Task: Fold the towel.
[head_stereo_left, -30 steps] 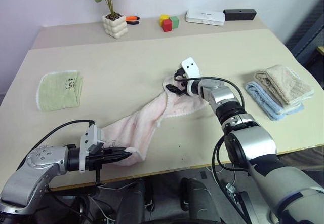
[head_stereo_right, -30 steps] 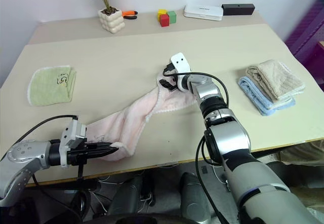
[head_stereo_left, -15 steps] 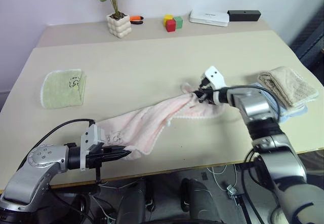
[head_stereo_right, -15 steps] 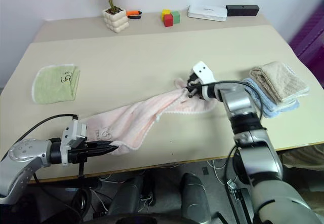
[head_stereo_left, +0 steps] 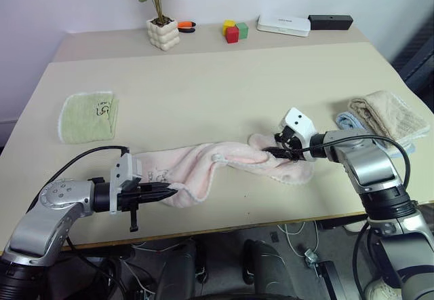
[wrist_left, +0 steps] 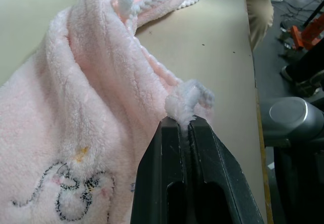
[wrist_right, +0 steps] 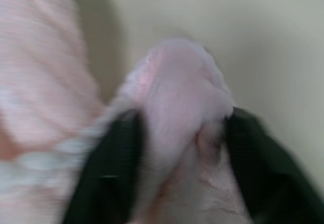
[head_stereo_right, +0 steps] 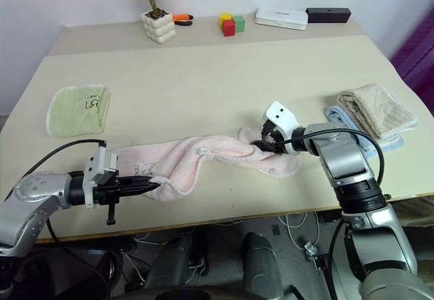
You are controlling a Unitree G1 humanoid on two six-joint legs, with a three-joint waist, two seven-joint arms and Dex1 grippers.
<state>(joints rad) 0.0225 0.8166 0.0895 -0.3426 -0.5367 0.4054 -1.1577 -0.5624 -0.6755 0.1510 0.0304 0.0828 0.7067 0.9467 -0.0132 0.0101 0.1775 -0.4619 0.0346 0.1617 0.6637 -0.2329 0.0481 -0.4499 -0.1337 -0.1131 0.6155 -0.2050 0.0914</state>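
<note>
The left gripper sits at the table's near edge, at about 7 o'clock in the head view, its 2 black fingers pressed together on a small tuft at the corner of the towel. The wrist view shows the grey printed mark just beside that pinched corner.

The pale pink towel lies bunched in a long, twisted band across the near part of the table, running from the left gripper toward 4 o'clock.

At that far end the right gripper meets the cloth. Its 2 fingers stand apart with a thick fold of pink terry bulging between them, so they hold a wad of towel rather than a thin edge.

Farther out, a small light-green cloth lies flat at 9 o'clock, well apart from the towel. At 3 o'clock a beige folded towel rests on a blue one.

Along the far edge stand a potted plant, coloured blocks, a white box and a black bar.
</note>
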